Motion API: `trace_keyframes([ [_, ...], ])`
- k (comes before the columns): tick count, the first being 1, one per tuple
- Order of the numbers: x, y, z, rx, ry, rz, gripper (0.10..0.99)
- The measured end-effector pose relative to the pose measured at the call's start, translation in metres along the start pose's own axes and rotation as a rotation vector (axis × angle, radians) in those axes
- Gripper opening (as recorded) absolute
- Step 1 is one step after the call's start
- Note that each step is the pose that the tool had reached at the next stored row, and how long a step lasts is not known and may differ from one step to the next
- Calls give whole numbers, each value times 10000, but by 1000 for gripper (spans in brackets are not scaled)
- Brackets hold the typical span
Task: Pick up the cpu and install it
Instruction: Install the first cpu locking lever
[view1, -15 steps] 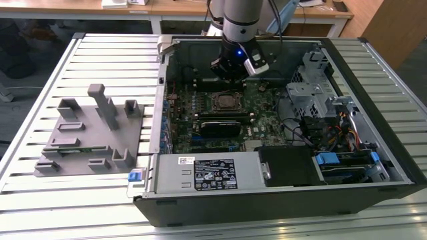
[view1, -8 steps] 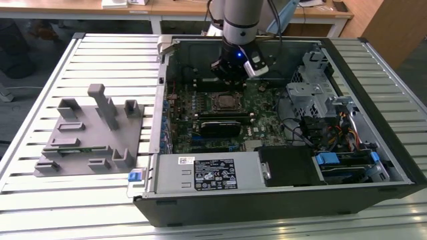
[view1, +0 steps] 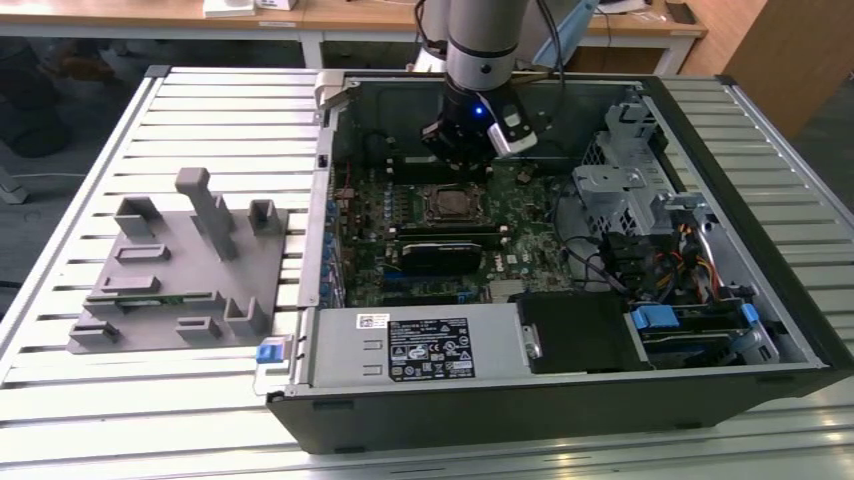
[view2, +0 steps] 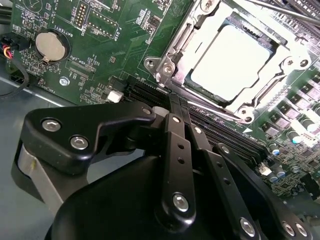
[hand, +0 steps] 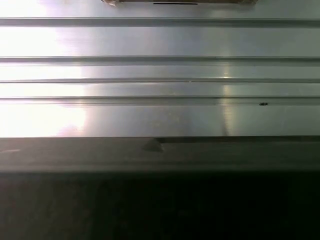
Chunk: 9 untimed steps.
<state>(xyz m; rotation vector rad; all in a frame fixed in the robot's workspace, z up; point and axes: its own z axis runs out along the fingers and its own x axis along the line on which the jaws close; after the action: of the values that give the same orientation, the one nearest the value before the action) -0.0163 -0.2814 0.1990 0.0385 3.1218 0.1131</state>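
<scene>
The cpu (view2: 232, 65), a pale silver-white square, lies flat in the motherboard socket with the metal socket frame (view2: 172, 60) around it. My gripper (view2: 179, 112) hangs just beside the socket, its two black fingers (view2: 172, 135) pressed together with nothing between them. In the exterior view the gripper (view1: 458, 170) stands inside the open computer case (view1: 561, 400), a little behind the socket (view1: 454, 205) and above the board.
A grey plastic fixture (view1: 187, 260) sits on the slatted metal table (view1: 80, 420) at the exterior view's left. Inside the case are a black rectangular module (view1: 447, 250), a power supply (view1: 414, 345) and a drive cage (view1: 627, 190). A coin battery (view2: 51, 46) lies on the board.
</scene>
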Motion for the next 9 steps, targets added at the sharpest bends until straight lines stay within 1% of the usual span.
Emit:
trace_keyframes([
  [9, -1, 2, -26, 7, -1, -1, 106],
])
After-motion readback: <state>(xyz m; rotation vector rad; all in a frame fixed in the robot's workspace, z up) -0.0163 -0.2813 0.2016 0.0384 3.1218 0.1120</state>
